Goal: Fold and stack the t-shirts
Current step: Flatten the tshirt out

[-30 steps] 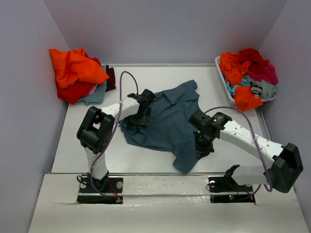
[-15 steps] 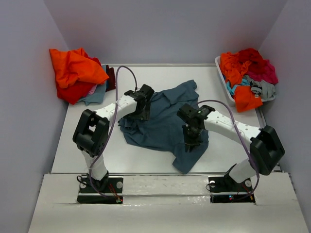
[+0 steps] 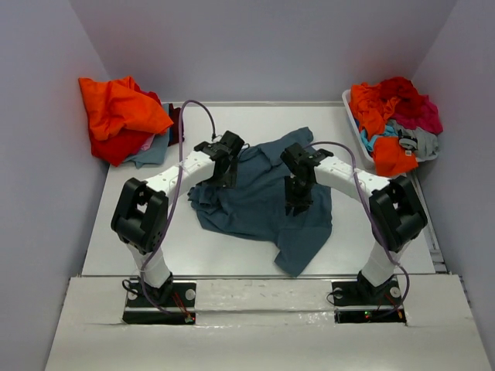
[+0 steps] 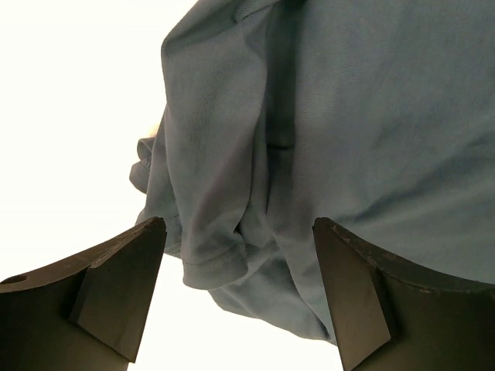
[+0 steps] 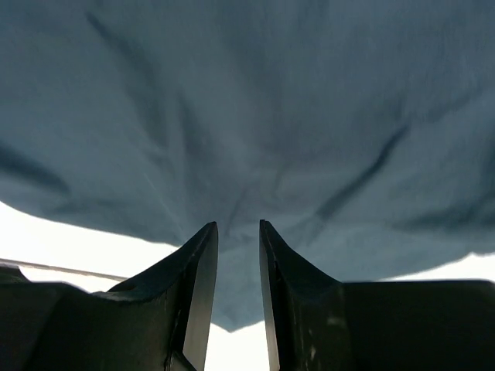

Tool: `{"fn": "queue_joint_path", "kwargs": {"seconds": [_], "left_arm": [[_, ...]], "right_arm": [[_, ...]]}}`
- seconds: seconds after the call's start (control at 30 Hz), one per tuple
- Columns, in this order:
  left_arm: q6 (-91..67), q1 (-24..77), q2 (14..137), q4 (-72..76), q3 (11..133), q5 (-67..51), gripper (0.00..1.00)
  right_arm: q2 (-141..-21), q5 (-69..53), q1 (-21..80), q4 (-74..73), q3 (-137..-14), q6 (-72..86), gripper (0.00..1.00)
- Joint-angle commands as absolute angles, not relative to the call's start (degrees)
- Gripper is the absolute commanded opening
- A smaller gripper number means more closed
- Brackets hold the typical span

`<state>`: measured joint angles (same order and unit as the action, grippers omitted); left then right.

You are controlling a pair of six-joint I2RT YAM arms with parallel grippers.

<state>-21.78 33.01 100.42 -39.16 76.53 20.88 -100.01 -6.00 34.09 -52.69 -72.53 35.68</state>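
A dark slate-blue t-shirt (image 3: 259, 209) lies crumpled in the middle of the table. My left gripper (image 3: 224, 174) hangs over its left part with the jaws wide apart. In the left wrist view a hemmed fold of the shirt (image 4: 224, 255) sits below the left gripper (image 4: 238, 226), untouched by either finger. My right gripper (image 3: 298, 202) is over the shirt's right half. Its jaws stand a narrow gap apart in the right wrist view, and the shirt (image 5: 255, 116) lying beneath the right gripper (image 5: 237, 226) shows through the gap, with a bit of white table. More t-shirts lie in two piles at the back.
A pile of orange, red and pale blue shirts (image 3: 120, 120) sits at the back left corner. A white basket (image 3: 353, 117) at the back right holds orange, red, magenta, teal and grey shirts (image 3: 398, 116). Grey walls enclose the table on three sides.
My right gripper has swung from the shirt's near right edge back and left over its middle, and its jaws have parted. The left gripper shifted slightly back, still open.
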Motion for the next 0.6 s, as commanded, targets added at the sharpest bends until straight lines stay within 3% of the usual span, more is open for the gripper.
{"fn": "queue_joint_path", "kwargs": {"seconds": [0.0, 0.33, 0.5, 0.57], "left_arm": [[-23.8, 33.2, 98.3, -40.8, 75.3, 21.5, 0.90], [-27.5, 32.7, 96.4, -41.0, 70.1, 20.0, 0.86], [-27.9, 32.7, 95.7, -41.0, 69.1, 19.8, 0.73], [-28.1, 32.7, 95.9, -41.2, 69.4, 19.8, 0.62]], "right_arm": [[-102.3, -6.6, 33.3, -49.4, -75.0, 32.8, 0.34], [-104.0, -7.5, 31.6, -46.1, -70.6, 31.6, 0.33], [-104.9, -7.9, 31.0, -45.6, -70.2, 30.9, 0.33], [-105.0, -8.0, 31.0, -45.5, -70.1, 30.8, 0.33]]}}
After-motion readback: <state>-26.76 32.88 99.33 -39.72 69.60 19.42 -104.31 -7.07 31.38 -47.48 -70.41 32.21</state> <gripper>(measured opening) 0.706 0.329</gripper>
